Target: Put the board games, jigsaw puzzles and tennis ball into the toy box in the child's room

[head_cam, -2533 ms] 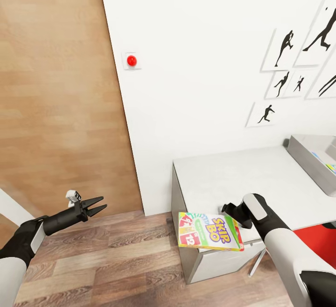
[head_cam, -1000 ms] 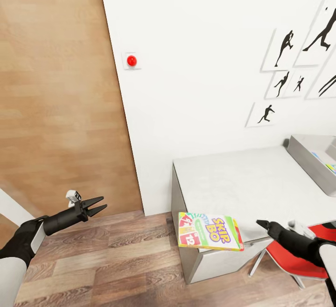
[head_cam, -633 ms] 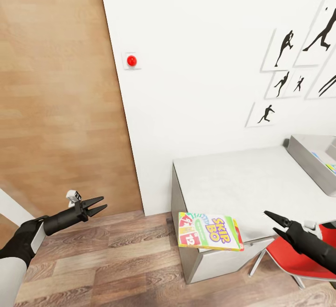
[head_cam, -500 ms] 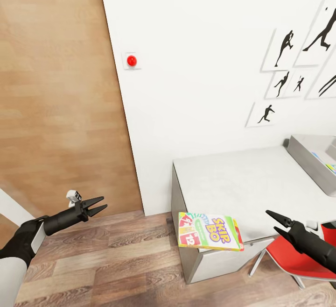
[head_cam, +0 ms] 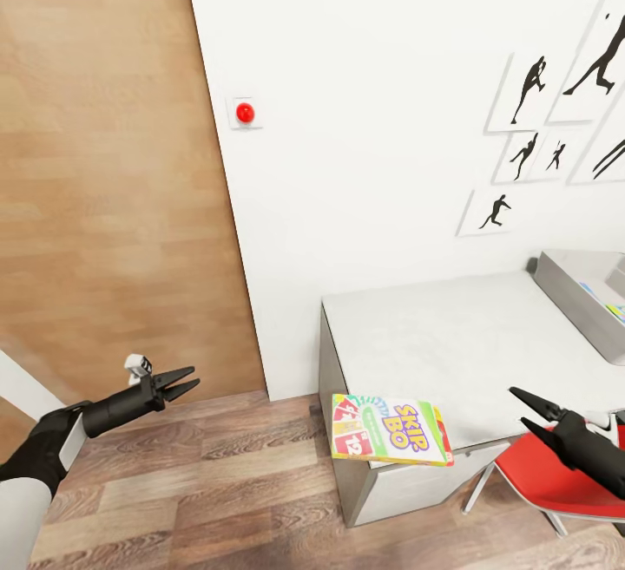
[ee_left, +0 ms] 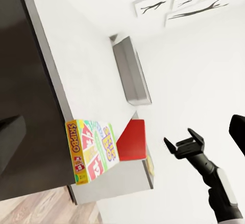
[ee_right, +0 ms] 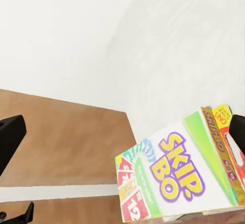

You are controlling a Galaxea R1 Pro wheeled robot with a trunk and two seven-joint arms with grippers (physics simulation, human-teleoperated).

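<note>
One board game [head_cam: 391, 431], a yellow-green box printed SKIP-BO, lies flat on the front corner of the white table [head_cam: 451, 336] and juts out over the edge. The right wrist view looks at it [ee_right: 178, 175] from close by. My right gripper [head_cam: 526, 411] is open and holds nothing. It hovers to the box's right, apart from it, over the red chair. My left gripper [head_cam: 187, 379] hangs open over the wooden floor, far left of the table. The grey toy box [head_cam: 577, 292] stands at the table's right end, with something coloured inside.
A red chair [head_cam: 564, 476] is tucked at the table's front, under my right arm. A white wall with black silhouette pictures [head_cam: 529, 88] and a red button [head_cam: 246, 112] backs the table. A wooden panel [head_cam: 113, 188] rises on the left. Wood floor [head_cam: 217, 483] lies open in front.
My right gripper, which was at the board game's right edge 2.5 s ago, has drawn back to the right and stands open. The box, the left arm and the camera have stayed put.
</note>
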